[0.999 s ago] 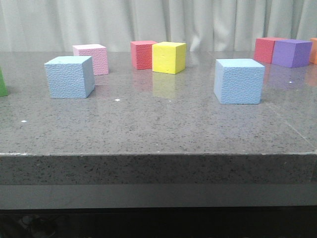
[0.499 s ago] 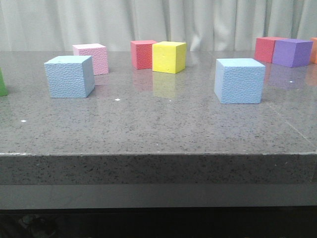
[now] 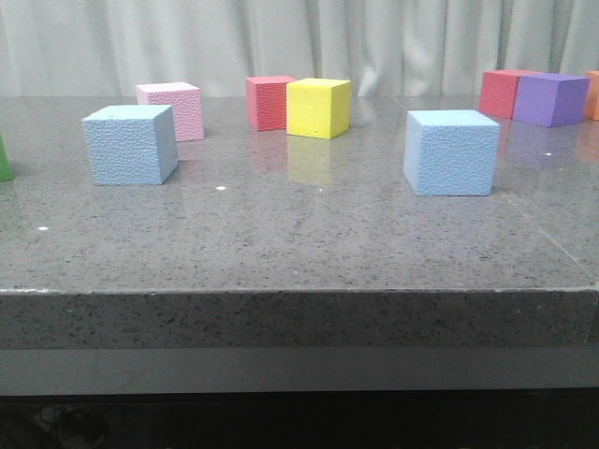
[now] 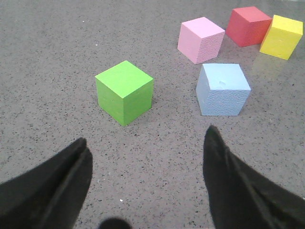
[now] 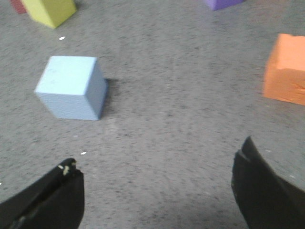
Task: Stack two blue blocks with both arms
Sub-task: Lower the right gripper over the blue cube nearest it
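Two sky-blue foam cubes stand apart on the grey stone table. One blue block (image 3: pixel 130 144) is at the left, near the pink cube; it also shows in the left wrist view (image 4: pixel 222 89). The other blue block (image 3: pixel 451 152) is at the right and shows in the right wrist view (image 5: pixel 72 87). My left gripper (image 4: pixel 145 160) is open and empty above bare table, short of the green cube and the left blue block. My right gripper (image 5: pixel 157 174) is open and empty, short of the right blue block. Neither arm shows in the front view.
A pink cube (image 3: pixel 171 110), a red cube (image 3: pixel 270 102) and a yellow cube (image 3: pixel 318 108) stand at the back. A red cube (image 3: pixel 504 93), a purple cube (image 3: pixel 551 100) and an orange cube (image 5: pixel 286 76) stand at the far right. A green cube (image 4: pixel 125 92) sits at the left edge.
The front view has shifted very slightly; the cubes have not moved on the table.
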{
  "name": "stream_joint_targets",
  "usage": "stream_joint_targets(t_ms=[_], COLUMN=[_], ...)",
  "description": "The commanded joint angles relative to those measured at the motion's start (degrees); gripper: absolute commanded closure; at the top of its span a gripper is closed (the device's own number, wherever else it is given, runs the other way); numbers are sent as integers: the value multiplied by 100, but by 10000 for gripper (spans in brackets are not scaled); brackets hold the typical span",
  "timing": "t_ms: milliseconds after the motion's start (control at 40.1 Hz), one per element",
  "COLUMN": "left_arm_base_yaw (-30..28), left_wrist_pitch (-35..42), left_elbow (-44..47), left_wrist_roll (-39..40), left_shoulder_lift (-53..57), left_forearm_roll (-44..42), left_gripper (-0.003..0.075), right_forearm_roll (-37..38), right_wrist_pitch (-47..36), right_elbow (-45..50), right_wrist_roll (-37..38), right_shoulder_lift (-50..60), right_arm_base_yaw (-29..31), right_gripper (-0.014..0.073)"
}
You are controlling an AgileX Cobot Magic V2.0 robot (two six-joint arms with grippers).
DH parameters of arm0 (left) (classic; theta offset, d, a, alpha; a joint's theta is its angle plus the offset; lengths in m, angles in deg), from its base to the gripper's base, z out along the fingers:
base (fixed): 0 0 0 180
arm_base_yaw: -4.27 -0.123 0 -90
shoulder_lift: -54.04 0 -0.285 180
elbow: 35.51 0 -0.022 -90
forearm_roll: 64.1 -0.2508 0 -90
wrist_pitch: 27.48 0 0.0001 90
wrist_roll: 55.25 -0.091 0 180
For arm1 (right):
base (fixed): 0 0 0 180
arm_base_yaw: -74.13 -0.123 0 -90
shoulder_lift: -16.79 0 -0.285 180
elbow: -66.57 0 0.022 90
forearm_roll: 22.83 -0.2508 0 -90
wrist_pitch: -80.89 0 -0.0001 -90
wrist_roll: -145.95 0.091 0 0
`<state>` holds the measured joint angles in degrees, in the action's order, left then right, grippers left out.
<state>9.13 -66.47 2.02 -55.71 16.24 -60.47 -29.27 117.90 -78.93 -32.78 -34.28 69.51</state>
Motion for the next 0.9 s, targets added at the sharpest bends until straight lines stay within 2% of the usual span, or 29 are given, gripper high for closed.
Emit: stream_joint_targets(t_ms=[0,175,300,549,874], left_arm_base_yaw=[-16,-16,-16,-16,-16], left_wrist_pitch=[473,523,633,711,711], left_elbow=[-159,-159,-159,-159,-159], left_wrist_roll=[46,46,46,46,46], left_shoulder_lift=[-55,-55,-55,-55,-55], left_forearm_roll=[35,35,35,35,35], left_gripper=[227,227,227,227,227], right_forearm_roll=[-132,-102,217,1031,1031], right_wrist_pitch=[-198,-106,-106,-46,-148], right_elbow=[-517,-1175,-1637,-2589,-3244], right_wrist_roll=[-126,135,689,1926,1965], right_shoulder_lift=[-414,-1314,-1994,-3268,-4388], right_arm_base_yaw=[-350,-1144,-1488,-1621,-1621], right_gripper=[-51,-51,-51,-51,-51])
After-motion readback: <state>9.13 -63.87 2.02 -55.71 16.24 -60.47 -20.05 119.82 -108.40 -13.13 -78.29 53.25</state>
